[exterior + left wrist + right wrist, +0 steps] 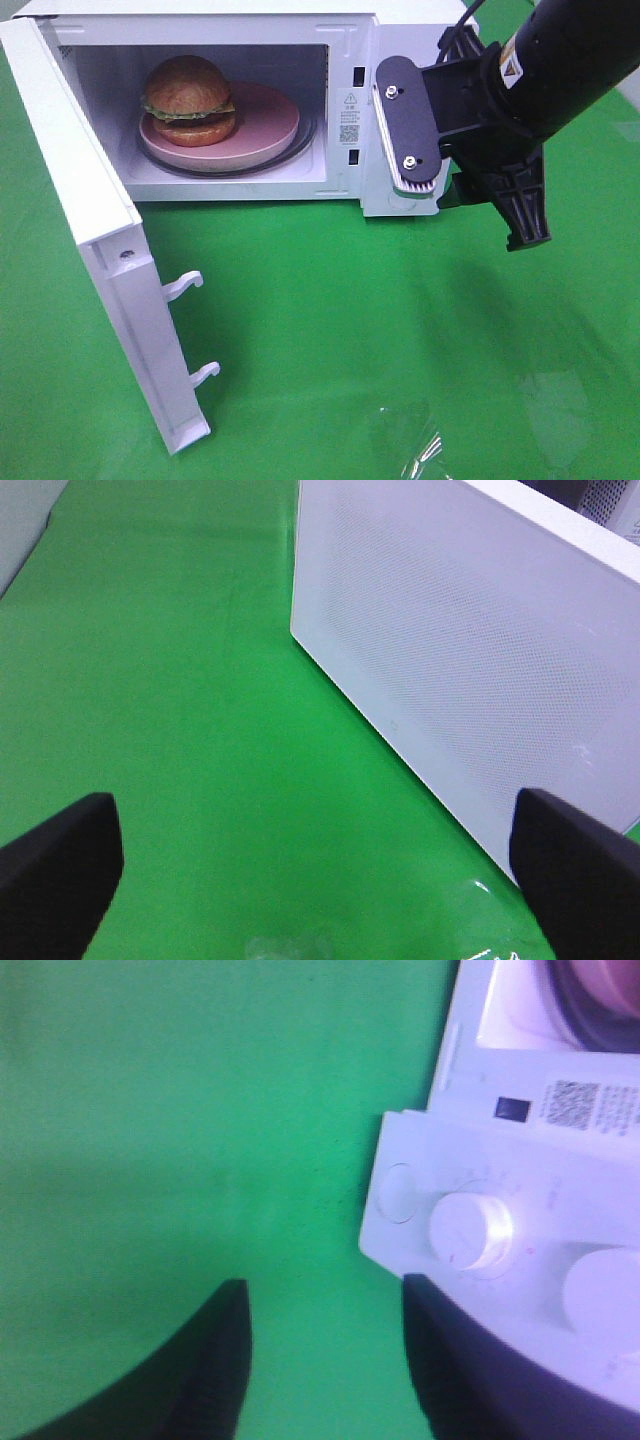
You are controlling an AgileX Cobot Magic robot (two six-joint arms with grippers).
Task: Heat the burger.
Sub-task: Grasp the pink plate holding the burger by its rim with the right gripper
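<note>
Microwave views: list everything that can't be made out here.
Exterior high: most of the control panel is hidden behind the right gripper.
Exterior high: the left gripper is out of frame.
Right wrist: knob markings are too blurred to read; the frame edge cuts off all but a sliver of the plate, so the burger is unseen.
Left wrist: the door blocks the cavity.

A bright green cloth covers the whole table. A white microwave stands on it in the upper left, and its door hangs open toward the lower left. A shiny clear patch lies near the bottom edge.
</note>
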